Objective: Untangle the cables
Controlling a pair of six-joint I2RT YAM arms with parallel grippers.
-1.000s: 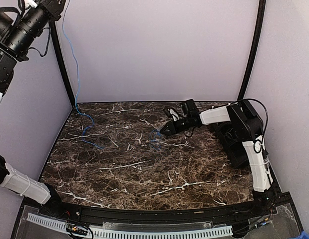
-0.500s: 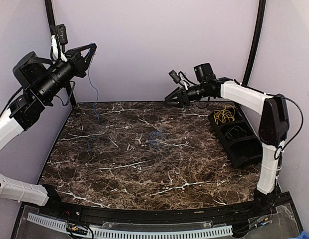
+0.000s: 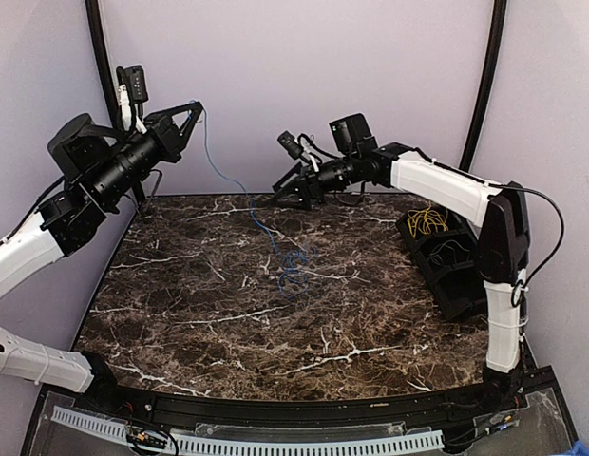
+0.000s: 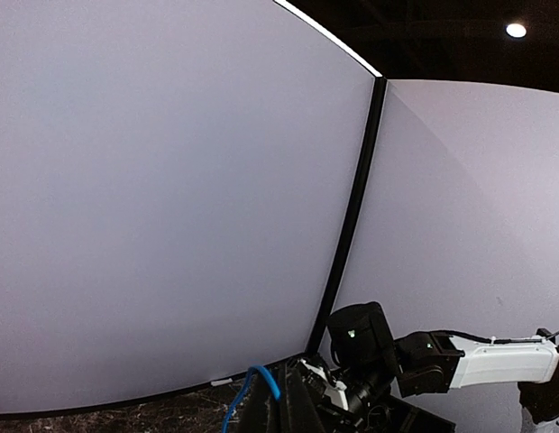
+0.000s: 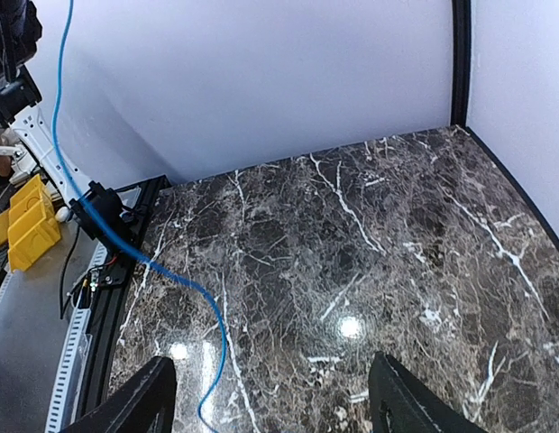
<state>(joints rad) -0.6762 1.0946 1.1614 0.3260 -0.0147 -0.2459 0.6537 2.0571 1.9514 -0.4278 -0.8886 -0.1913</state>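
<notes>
Aloft, left claw (image 3: 193, 107) grips blue cable (image 3: 291, 265) (dangling).

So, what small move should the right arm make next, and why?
Probably move the open right gripper left to the blue cable hanging from the left gripper and close on it in the air: the shut left gripper holds that cable high, so the right one could take it clear of the tabletop.

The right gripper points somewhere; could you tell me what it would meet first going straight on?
Probably the blue cable hanging from the left gripper, though depth is unclear; otherwise the marble tabletop.
</notes>
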